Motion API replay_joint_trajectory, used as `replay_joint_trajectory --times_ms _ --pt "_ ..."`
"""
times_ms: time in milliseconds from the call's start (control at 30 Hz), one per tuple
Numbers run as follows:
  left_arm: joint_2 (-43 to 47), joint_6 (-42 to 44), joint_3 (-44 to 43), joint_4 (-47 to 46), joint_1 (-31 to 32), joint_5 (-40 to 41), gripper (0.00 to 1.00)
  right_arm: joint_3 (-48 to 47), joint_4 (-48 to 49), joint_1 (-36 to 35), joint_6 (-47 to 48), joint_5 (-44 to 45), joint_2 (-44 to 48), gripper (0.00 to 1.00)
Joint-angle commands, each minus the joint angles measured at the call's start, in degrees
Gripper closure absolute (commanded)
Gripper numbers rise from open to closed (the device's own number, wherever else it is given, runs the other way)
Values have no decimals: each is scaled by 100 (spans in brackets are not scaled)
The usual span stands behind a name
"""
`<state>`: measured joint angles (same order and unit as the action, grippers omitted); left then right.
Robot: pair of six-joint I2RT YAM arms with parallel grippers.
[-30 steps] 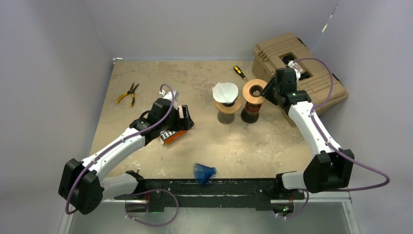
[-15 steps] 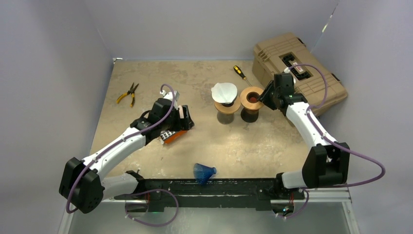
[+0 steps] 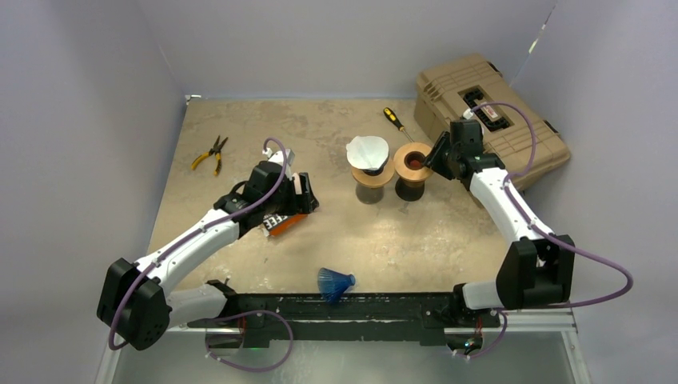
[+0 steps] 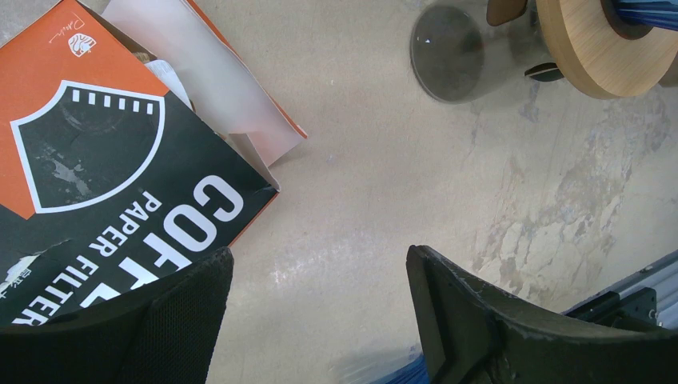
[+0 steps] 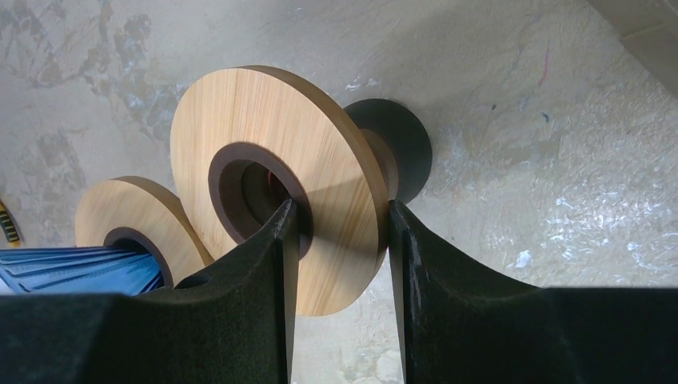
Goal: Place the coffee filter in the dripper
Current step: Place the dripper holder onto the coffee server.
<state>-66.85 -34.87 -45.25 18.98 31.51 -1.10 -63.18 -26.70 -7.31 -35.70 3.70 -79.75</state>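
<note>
- The white paper coffee filter (image 3: 368,150) sits point-down in the left-hand glass dripper with a round wooden collar (image 3: 377,175), so that dripper looks served.
- Just beside it stands a second, empty wood-collared dripper (image 3: 413,162). The right gripper (image 5: 340,212) pinches its collar, one finger in the central hole and one at the disc's outer rim, probably to steady or position it for a filter.
- The left gripper (image 4: 316,258) hangs with its fingers spread and holds nothing. It is over the open orange-and-black cardboard coffee-filter box (image 4: 104,184), apparently placed to draw another filter.
</note>
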Motion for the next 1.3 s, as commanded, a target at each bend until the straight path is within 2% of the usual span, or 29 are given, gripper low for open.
replay_joint_trajectory --times_ms 0,133,267,367,567,800,1033,1267 --pt "85 12 -168 -96 -31 -13 21 -28 -72 12 252 108 239 71" --pt "93 -1 -160 -101 -31 -29 21 -50 -103 11 307 179 317 62" --pt "76 0 -146 -114 -31 -58 21 -82 -139 11 294 301 460 41" --pt "76 7 -148 -114 -31 -65 21 -126 -168 11 292 333 541 34" --pt "106 41 -144 -105 -35 -81 21 -343 -281 12 422 308 686 32" --pt "104 115 -148 -75 -31 -99 21 -702 348 11 837 -345 807 28" --pt "143 115 -144 -113 -33 -126 21 -1526 449 15 1143 -1195 -137 32" --pt "206 52 -98 -114 -31 -201 22 -2457 94 7 1443 -1489 -1265 41"
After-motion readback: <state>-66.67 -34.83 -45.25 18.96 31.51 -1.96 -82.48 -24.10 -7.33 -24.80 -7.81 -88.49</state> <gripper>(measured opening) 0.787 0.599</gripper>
